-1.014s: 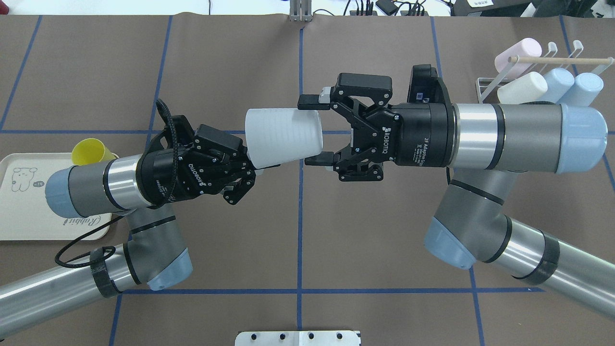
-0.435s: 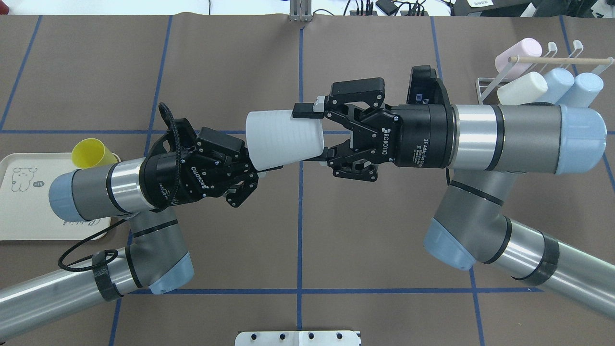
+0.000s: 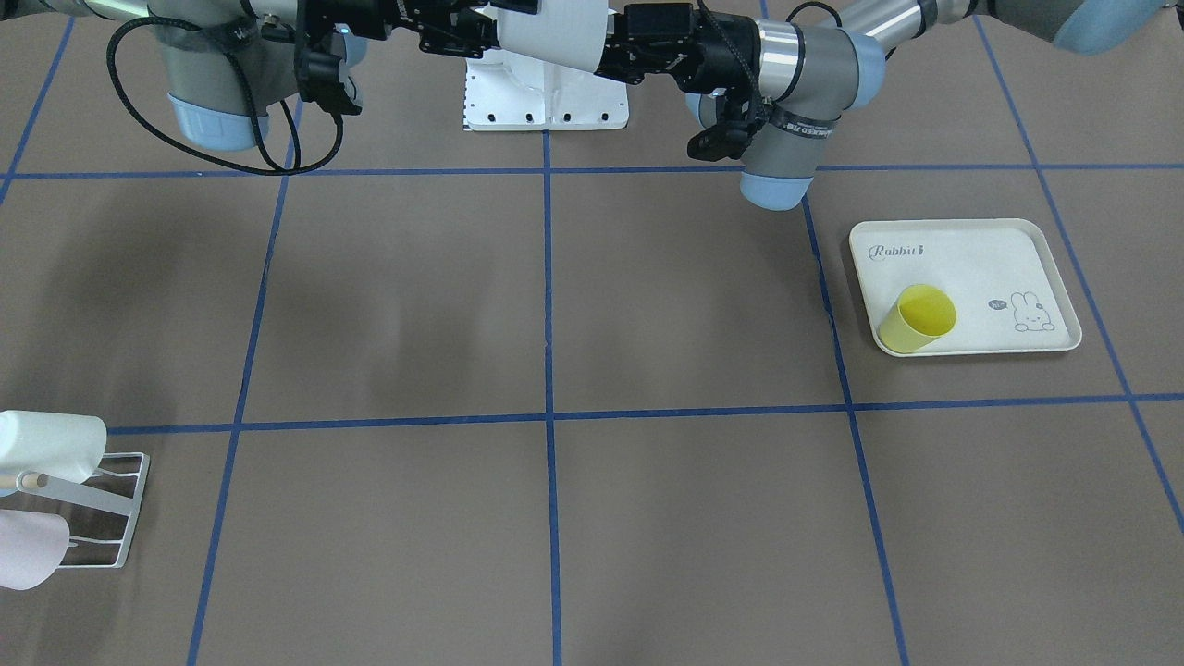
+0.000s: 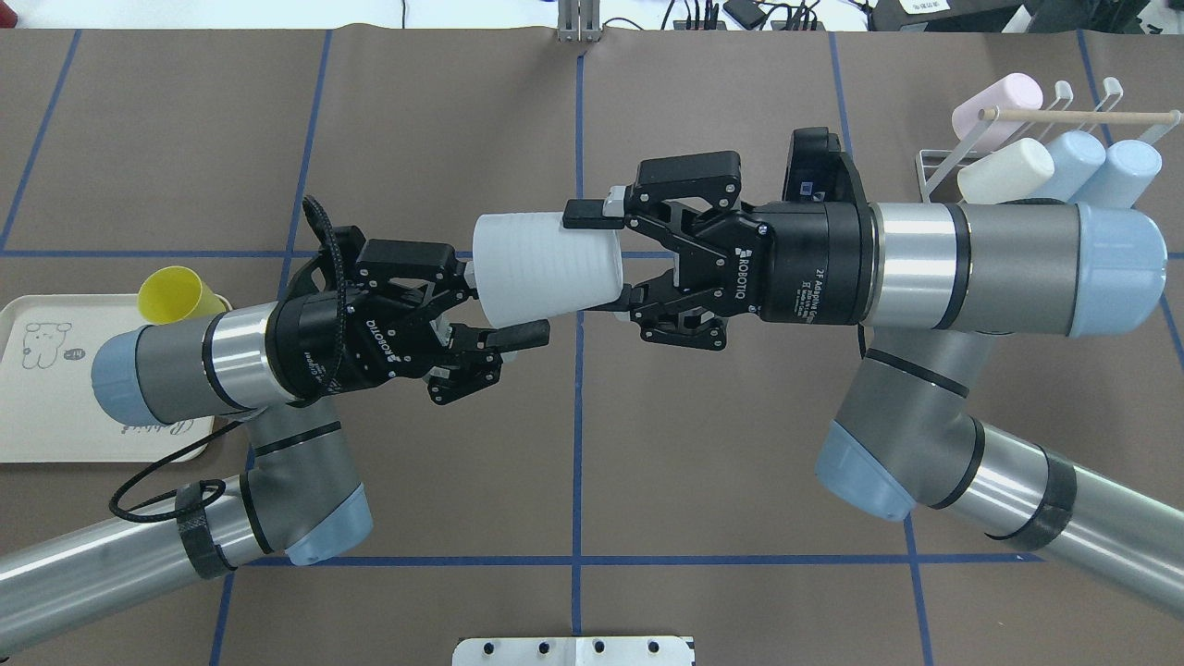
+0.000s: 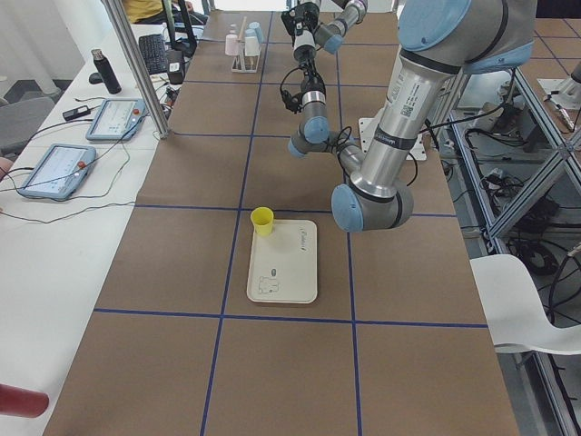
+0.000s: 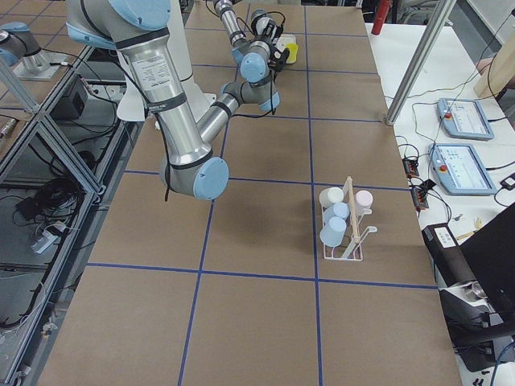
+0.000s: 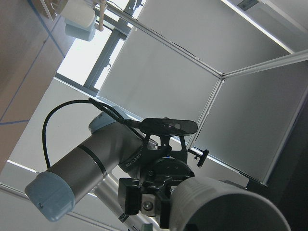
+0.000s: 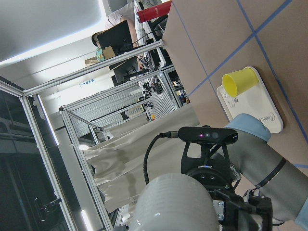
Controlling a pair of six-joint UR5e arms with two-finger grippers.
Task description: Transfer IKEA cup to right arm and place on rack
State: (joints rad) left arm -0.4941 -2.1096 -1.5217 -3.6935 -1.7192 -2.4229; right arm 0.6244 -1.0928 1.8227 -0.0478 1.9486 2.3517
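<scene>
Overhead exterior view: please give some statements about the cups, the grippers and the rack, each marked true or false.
1. The right gripper is shut on the white ribbed plastic cup. True.
2. The left gripper also clamps that cup. False: its fingers are spread open.
3. The yellow plastic cup is on the cream rabbit-print tray. True.
4. The white wire rack with a wooden dowel is empty. False: it holds pastel cups.

IKEA cup (image 4: pixel 546 268) held above mid-table between left gripper (image 4: pixel 504 301) and right gripper (image 4: pixel 594 261). Tray (image 4: pixel 55 416) set at robot's left, second cup (image 4: pixel 176 293) on it. Rack (image 4: pixel 1064 116) set far right.
</scene>
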